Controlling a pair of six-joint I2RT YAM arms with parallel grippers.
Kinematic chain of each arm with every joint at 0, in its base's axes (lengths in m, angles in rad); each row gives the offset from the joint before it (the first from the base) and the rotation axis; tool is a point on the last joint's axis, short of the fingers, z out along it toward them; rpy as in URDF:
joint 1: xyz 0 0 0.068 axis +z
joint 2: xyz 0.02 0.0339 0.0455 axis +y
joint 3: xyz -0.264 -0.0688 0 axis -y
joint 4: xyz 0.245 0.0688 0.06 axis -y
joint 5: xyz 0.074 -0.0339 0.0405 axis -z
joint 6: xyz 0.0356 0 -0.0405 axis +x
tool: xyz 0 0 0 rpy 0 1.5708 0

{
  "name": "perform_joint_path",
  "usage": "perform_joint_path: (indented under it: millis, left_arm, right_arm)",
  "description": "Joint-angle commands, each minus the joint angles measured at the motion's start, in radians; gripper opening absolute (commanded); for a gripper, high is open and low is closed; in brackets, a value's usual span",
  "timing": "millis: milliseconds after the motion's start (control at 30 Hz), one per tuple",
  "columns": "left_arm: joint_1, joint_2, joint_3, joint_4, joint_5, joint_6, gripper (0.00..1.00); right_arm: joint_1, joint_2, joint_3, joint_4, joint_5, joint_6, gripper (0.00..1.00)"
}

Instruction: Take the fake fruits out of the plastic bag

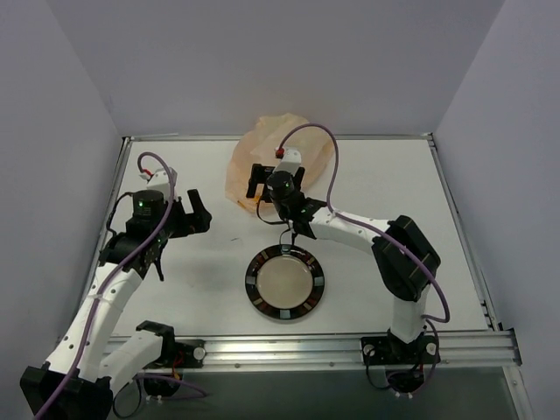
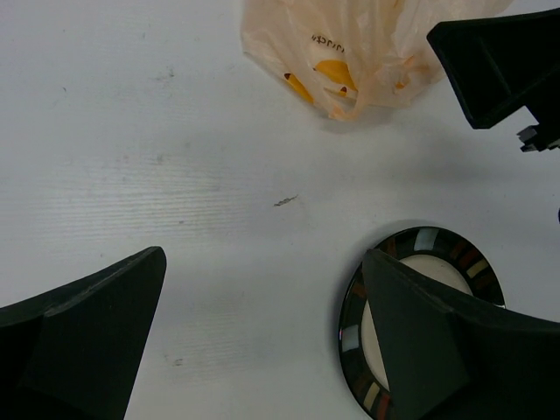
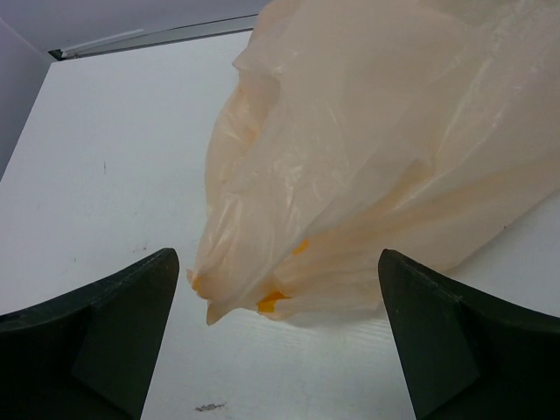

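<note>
Right gripper (image 1: pixel 278 181): spread wide at plastic bag (image 3: pixel 367 157) end;
Left gripper (image 2: pixel 262 256): open, empty;
Risk: film slips; unseen fake fruits stay inside

This is a robotics lab test cell. A bare white tabletop (image 1: pixel 201 289) is boxed in on three sides by plain pale lilac-grey wall panels (image 1: pixel 262 61). A silver aluminium frame rail (image 1: pixel 306 348) runs along the near edge. Bolted there are a white-and-black jointed left arm (image 1: pixel 96 306) and right arm (image 1: pixel 350 229), strung with exposed purple cable (image 1: pixel 335 171).
</note>
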Motion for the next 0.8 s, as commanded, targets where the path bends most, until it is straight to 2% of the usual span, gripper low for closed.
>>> perform_joint_path:
  millis: [0, 167, 233, 267, 333, 367, 400, 500, 567, 667, 767]
  left_arm:
    - [0.008, 0.016, 0.055, -0.001, 0.027, -0.031, 0.94]
    - [0.007, 0.083, 0.033, 0.042, 0.089, -0.094, 0.94]
    - [0.004, 0.103, 0.009, 0.071, 0.115, -0.143, 0.94]
    - [-0.002, 0.124, -0.002, 0.109, 0.118, -0.161, 0.94]
    - [-0.038, 0.149, -0.019, 0.143, 0.094, -0.191, 0.94]
    - [-0.054, 0.177, -0.014, 0.156, 0.069, -0.192, 0.94]
    - [-0.079, 0.189, -0.008, 0.162, 0.037, -0.192, 0.95]
    - [-0.208, 0.256, 0.023, 0.220, -0.100, -0.177, 1.00]
    - [-0.294, 0.337, 0.056, 0.266, -0.182, -0.165, 0.87]
    - [-0.358, 0.442, 0.093, 0.349, -0.258, -0.120, 0.77]
    - [-0.371, 0.537, 0.125, 0.421, -0.309, -0.068, 0.74]
  right_arm:
    - [0.008, 0.039, 0.082, 0.044, 0.042, 0.032, 0.92]
    - [0.017, 0.111, 0.134, 0.015, 0.042, 0.041, 0.87]
    - [-0.006, 0.128, 0.148, 0.006, 0.050, 0.046, 0.75]
    - [-0.017, 0.128, 0.145, 0.005, 0.050, 0.047, 0.58]
    - [-0.046, 0.110, 0.116, 0.013, 0.051, 0.038, 0.29]
    - [-0.055, 0.075, 0.101, 0.021, 0.050, 0.030, 0.09]
    - [-0.066, 0.055, 0.082, 0.027, 0.044, 0.023, 0.05]
    - [-0.106, -0.025, 0.004, 0.033, -0.005, -0.002, 0.00]
    - [-0.150, -0.066, -0.051, 0.033, -0.095, 0.003, 0.00]
    - [-0.201, -0.102, -0.100, 0.038, -0.195, 0.017, 0.00]
    - [-0.256, -0.123, -0.139, 0.035, -0.288, 0.020, 0.00]
